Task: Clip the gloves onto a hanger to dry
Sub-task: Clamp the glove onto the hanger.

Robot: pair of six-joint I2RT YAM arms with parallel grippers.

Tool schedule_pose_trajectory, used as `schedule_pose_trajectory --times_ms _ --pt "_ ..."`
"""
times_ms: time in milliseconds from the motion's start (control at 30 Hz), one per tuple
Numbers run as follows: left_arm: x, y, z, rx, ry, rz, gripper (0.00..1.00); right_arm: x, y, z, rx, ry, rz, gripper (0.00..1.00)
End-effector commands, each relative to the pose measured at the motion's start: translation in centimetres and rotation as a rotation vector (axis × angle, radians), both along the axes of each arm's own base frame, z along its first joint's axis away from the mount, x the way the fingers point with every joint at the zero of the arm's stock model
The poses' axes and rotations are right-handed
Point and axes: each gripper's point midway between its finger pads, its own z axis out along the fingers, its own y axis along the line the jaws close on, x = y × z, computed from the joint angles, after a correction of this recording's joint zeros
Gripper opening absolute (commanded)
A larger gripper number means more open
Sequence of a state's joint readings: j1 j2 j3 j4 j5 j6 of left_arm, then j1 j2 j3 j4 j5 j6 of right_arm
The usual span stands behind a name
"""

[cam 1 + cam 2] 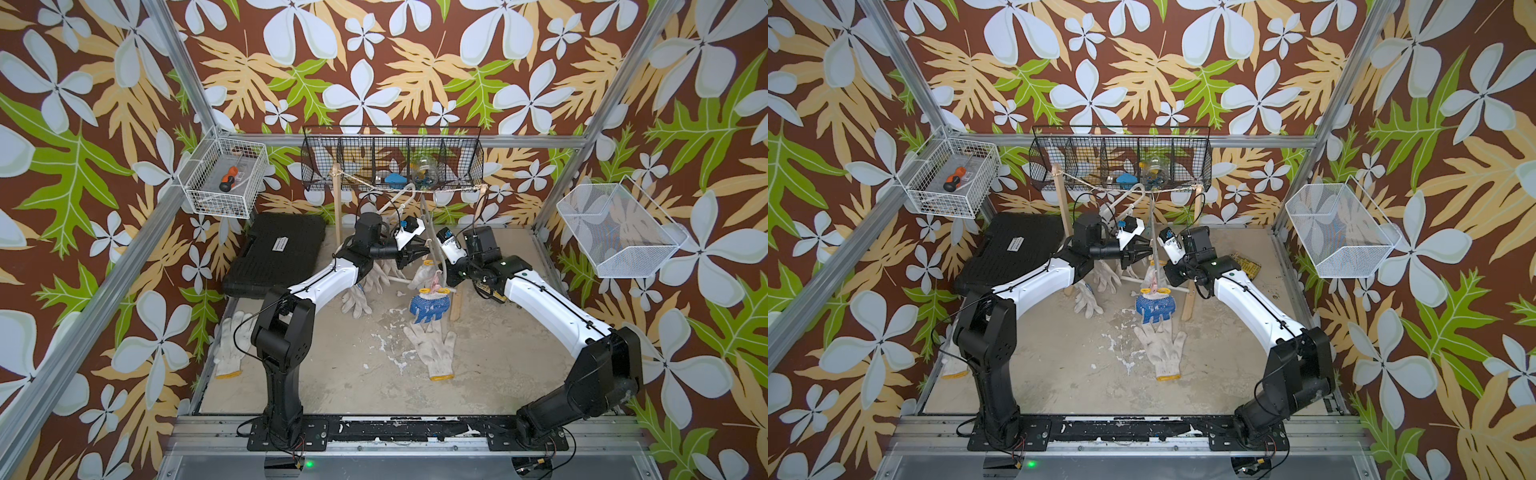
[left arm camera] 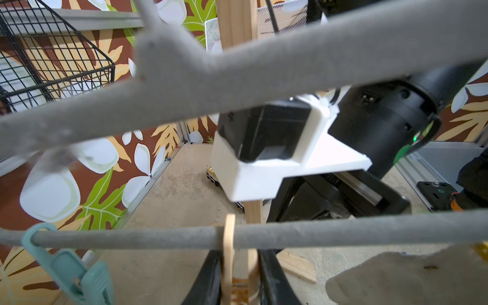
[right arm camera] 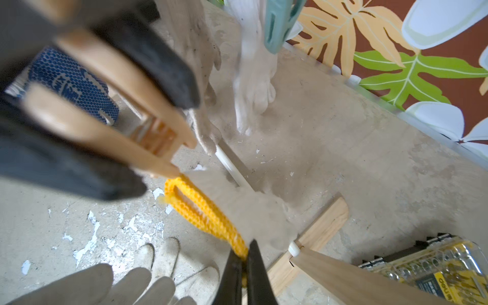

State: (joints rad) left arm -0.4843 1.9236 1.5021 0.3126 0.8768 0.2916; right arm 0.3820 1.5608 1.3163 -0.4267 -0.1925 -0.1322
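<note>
left claw (image 3: 154, 140) squeezes the peg (image 3: 105, 140) on the hanger (image 2: 317, 235) open — right claw (image 3: 244, 264), clenched on a glove (image 3: 253, 206), holds its cuff at the mouth.

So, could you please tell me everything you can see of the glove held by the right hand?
The glove is white knit, cotton-looking, greyed with dirt, with a yellow-trimmed cuff. The right hand is shut on one end of the cuff, whose opening is drawn into a slit; the tip of the peach peg, squeezed open in the left hand, meets the other end. The body hangs limp above the table; its fingers cannot be made out.
</note>
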Motion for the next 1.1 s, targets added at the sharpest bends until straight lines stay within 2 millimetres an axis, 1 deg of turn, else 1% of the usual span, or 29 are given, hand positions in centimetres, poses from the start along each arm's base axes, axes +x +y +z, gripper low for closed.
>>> schedule_pose_trajectory --times_ms 0,67,167,267,333,433,533,767,800,933,1067 --pt "-0.4 0.0 0.9 -0.03 -0.021 -0.024 0.23 0.3 1.6 1.4 0.051 -0.053 0.052 0.0" --pt "-0.4 0.0 0.9 -0.033 -0.021 -0.024 0.24 0.3 2.1 1.7 0.057 -0.064 0.07 0.0" --pt "-0.5 0.0 0.9 -0.032 -0.02 -0.024 0.24 0.4 2.3 1.1 0.049 -0.04 0.074 0.0" --pt "-0.5 0.0 0.8 -0.032 -0.018 -0.025 0.24 0.6 2.4 1.4 0.059 -0.046 0.069 0.0" --pt "-0.5 0.0 0.7 -0.032 -0.013 -0.025 0.24 0.7 2.3 1.2 0.052 -0.033 0.065 0.0" --pt "-0.6 0.1 0.4 -0.028 -0.011 -0.026 0.24 0.7 2.4 1.6 0.069 -0.046 0.06 0.0" --pt "-0.5 0.1 0.6 -0.031 -0.01 -0.025 0.24 0.9 2.1 0.4 0.033 0.001 0.043 0.0" --pt "-0.4 0.1 0.8 -0.039 -0.009 -0.02 0.23 1.1 2.0 -0.7 -0.004 0.035 0.034 0.0" --pt "-0.5 0.2 0.8 -0.039 -0.009 -0.018 0.23 1.1 2.1 -0.6 0.003 0.029 0.036 0.0" --pt "-0.3 0.2 0.4 -0.034 -0.005 -0.01 0.23 1.2 2.8 1.1 0.061 -0.021 0.059 0.0" --pt "-0.2 0.1 0.4 -0.036 -0.004 -0.01 0.23 0.9 3.3 1.7 0.081 -0.028 0.084 0.0"
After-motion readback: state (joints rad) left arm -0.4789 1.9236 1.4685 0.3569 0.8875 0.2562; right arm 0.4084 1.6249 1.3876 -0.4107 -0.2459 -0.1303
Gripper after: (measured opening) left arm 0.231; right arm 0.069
